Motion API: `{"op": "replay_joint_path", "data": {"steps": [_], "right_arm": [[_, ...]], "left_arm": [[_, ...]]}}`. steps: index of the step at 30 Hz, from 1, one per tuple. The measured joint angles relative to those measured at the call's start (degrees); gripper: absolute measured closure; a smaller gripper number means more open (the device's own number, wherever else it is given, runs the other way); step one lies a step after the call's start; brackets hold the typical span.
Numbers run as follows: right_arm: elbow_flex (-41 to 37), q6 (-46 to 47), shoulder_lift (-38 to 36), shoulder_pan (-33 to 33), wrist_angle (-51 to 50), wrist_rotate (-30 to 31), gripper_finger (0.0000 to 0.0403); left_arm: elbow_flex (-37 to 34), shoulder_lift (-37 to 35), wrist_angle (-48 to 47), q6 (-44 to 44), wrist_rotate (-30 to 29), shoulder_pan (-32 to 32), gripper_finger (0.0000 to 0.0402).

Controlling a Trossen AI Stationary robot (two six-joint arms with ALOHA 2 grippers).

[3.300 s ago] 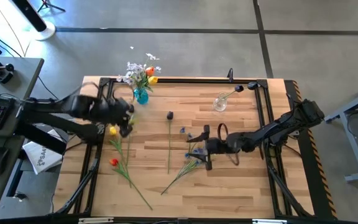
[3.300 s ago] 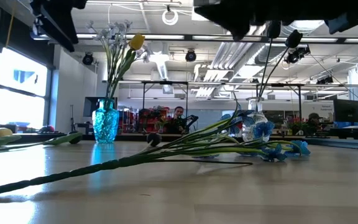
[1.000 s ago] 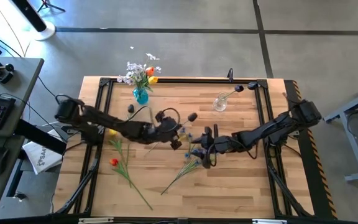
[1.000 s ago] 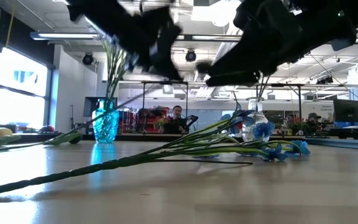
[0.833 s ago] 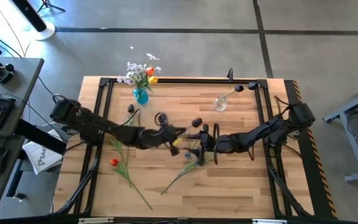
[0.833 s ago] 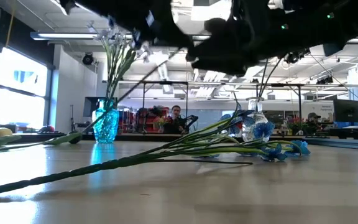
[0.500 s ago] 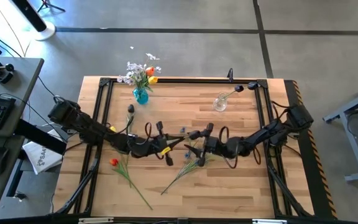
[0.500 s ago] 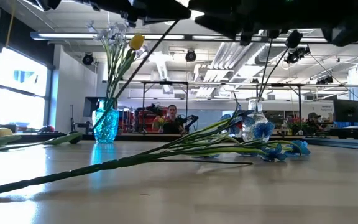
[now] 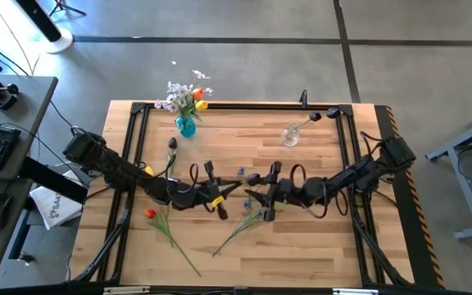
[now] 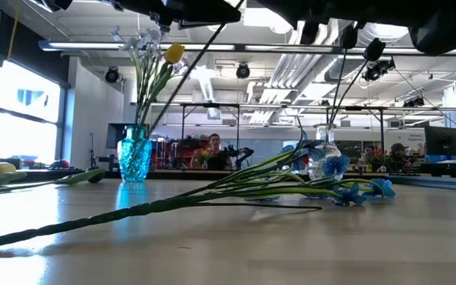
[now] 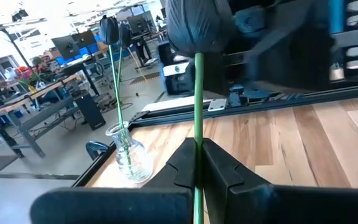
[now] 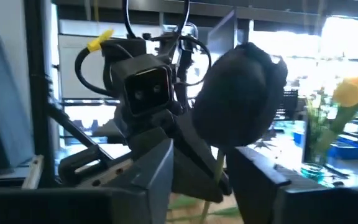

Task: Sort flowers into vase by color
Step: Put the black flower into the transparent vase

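A dark tulip (image 11: 197, 28) on a green stem hangs above the table's middle, with my left gripper (image 11: 197, 146) shut on the stem. My right gripper (image 12: 204, 155) faces it from the table's right. It is open, and its fingers stand on either side of the stem (image 12: 219, 167) just under the dark head (image 12: 241, 102). In the high view the two grippers meet nose to nose, left gripper (image 9: 229, 190) and right gripper (image 9: 256, 190). Blue flowers (image 9: 256, 213), a yellow tulip (image 9: 148, 170) and a red tulip (image 9: 149, 214) lie flat on the table. My left gripper pinches the tulip's green stem (image 11: 197, 163) between its two fingers, a short way below the head. The fingers come level from the table's left. The head stands past the fingertips, and the long stem (image 10: 184, 71) slants down behind, clear of the table.
A blue vase (image 9: 186, 125) with white, yellow and orange flowers stands at the far left. A clear glass vase (image 9: 289, 135) holding two dark flowers stands at the far right. Black frame rails (image 9: 133, 156) run along the table's sides. A person sits in the room beyond (image 10: 214, 146).
My left gripper has carried the dark tulip toward the table's near edge and turned level, the head now pointing at the right gripper. My right gripper has barely moved over the blue flowers, and its fingers now stand around the stem.
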Motion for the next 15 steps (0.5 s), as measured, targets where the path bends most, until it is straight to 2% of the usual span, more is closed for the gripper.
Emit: {"op": "replay_joint_path", "data": {"steps": [12, 15], "right_arm": [[0.02, -0.86, 0.00, -1.51, -0.20, 0.13, 0.0391], [0.02, -3.15, -0.07, -0.63, -0.64, 3.35, 0.0395]], "left_arm": [[0.02, 0.00, -0.63, -1.40, 0.00, 0.01, 0.0401], [0.13, 0.00, -2.06, -1.40, -0.18, 0.04, 0.0393]]}}
